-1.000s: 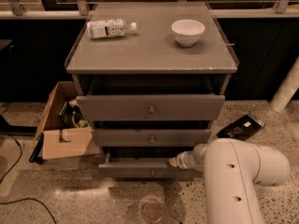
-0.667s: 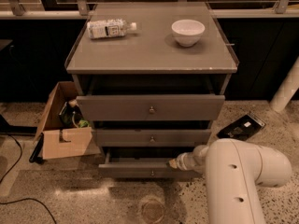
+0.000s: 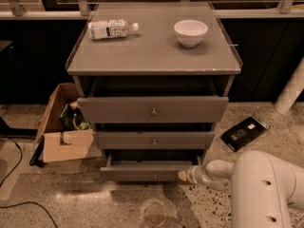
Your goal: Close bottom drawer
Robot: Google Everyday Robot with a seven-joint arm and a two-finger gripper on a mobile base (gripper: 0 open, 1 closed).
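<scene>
The gripper (image 3: 183, 175) has dipped slightly and is now at the bottom drawer's (image 3: 142, 171) right front corner; whether it's open I cannot tell. The drawer juts from the grey cabinet (image 3: 152, 56) over speckled floor (image 3: 85, 201).

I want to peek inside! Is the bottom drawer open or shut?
Open, a little. The bottom drawer sticks out past the middle drawer, showing a dark gap. The gripper is at the right end of its front.
</scene>
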